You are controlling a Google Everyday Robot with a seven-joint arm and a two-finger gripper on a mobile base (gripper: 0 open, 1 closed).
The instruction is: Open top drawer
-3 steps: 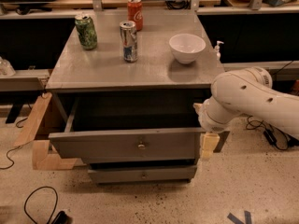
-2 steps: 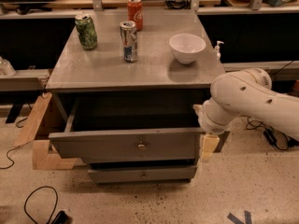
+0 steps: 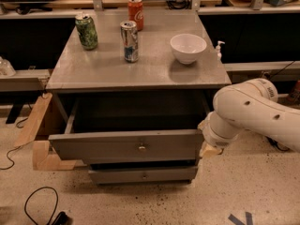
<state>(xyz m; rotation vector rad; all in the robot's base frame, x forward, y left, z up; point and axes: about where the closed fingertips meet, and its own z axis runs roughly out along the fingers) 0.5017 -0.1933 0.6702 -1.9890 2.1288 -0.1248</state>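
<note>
The top drawer [image 3: 93,146] is the wide grey one under the tabletop, with a small brass knob [image 3: 141,147] in the middle of its front. It stands pulled out, and its deep dark box is visible behind the front. My gripper [image 3: 207,146] is at the right end of the drawer front, mostly hidden behind my white arm [image 3: 253,111], which reaches in from the right. A narrower grey drawer [image 3: 143,174] with a like knob sits below, out a little.
On the grey tabletop [image 3: 98,69] stand a green can [image 3: 86,31], a silver-blue can [image 3: 130,41], a red can [image 3: 135,13] and a white bowl [image 3: 188,47]. A wooden frame [image 3: 40,135] leans at the cabinet's left. Cables [image 3: 40,205] lie on the floor at front left.
</note>
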